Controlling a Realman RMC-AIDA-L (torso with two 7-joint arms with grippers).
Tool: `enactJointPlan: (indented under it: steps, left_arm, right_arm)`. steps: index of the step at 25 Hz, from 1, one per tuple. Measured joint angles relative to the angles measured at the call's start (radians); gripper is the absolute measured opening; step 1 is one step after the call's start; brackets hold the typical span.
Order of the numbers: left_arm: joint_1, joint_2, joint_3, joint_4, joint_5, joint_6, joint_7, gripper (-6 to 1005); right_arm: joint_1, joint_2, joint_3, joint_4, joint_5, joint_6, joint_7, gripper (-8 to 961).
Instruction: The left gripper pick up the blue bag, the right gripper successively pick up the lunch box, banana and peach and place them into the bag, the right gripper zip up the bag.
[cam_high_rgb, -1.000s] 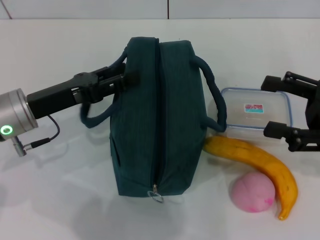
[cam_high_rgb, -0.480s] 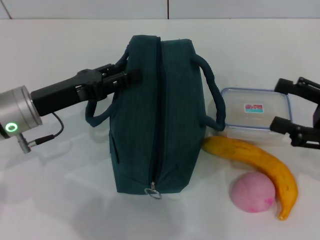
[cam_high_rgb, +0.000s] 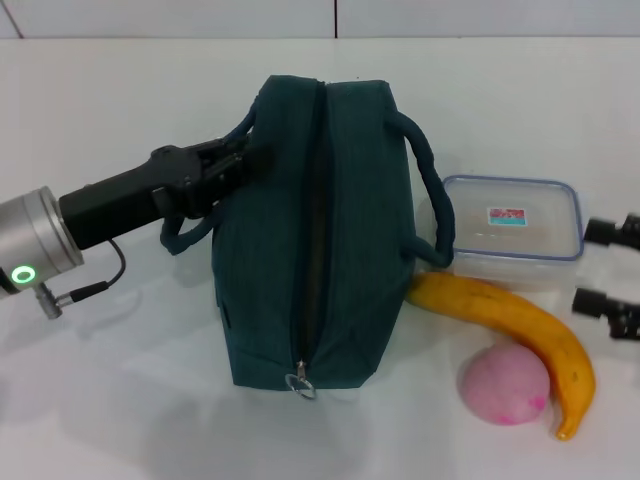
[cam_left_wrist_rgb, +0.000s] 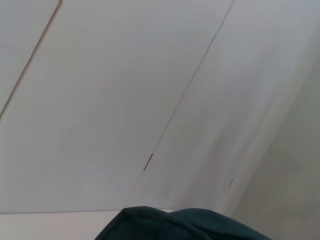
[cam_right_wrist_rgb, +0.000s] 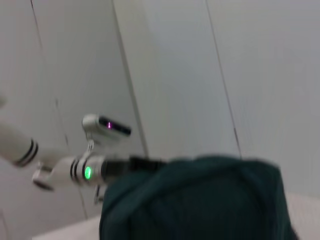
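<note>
Since a second ago the right gripper (cam_high_rgb: 612, 275) has drawn back toward the right edge of the head view, so that only the tips of its two black fingers (cam_high_rgb: 598, 231) show, set apart from each other with nothing between them, just right of the lunch box (cam_high_rgb: 511, 232). Over the same second the blue bag (cam_high_rgb: 318, 240) has tipped slightly and its zipper now gapes a little along the top.

On the left, the left gripper (cam_high_rgb: 232, 166) reaches in from the left side and is closing on the bag's near-left handle (cam_high_rgb: 200, 215), pressed against the bag's upper left edge. Its arm (cam_high_rgb: 60, 230) shows a green ring light. The bag stands upright on the white table (cam_high_rgb: 110, 400), with its zipper line running from far to near and the metal zipper pull (cam_high_rgb: 300, 383) hanging at the near end. The other handle (cam_high_rgb: 428, 190) arches over on the right side, its lower end touching the lunch box.

This clear lunch box with a blue rim lies right of the bag. A banana (cam_high_rgb: 515, 328) lies just near it, its left end touching the bag's base and its tip curving toward the near right. A pink peach (cam_high_rgb: 503, 384) sits beside the banana's inner curve, touching it.

From the right wrist view the bag (cam_right_wrist_rgb: 195, 200) fills the lower part, with the left arm (cam_right_wrist_rgb: 75, 170) beyond it. In the left wrist view only the bag's top edge (cam_left_wrist_rgb: 175, 227) shows against the wall.
</note>
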Motion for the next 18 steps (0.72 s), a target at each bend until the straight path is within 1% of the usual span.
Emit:
enactJointPlan:
  steps: [4, 8, 15, 18]
  left_arm:
    - [0.004, -0.002, 0.000, 0.031, 0.002, -0.004, 0.032, 271]
    - [0.004, -0.001, 0.000, 0.047, 0.007, -0.005, 0.052, 196]
    - [0.004, -0.001, 0.000, 0.049, 0.001, -0.006, 0.053, 39]
    - [0.002, -0.001, 0.000, 0.049, 0.001, -0.006, 0.053, 39]
  right_arm:
    - [0.002, -0.001, -0.001, 0.001, -0.085, 0.034, 0.001, 789]
    - [0.006, 0.004, -0.010, 0.006, -0.121, 0.097, 0.012, 786]
    - [0.056, 0.011, -0.012, 0.020, -0.180, 0.195, 0.097, 781]
    - [0.079, 0.013, -0.013, 0.023, -0.187, 0.220, 0.124, 779]
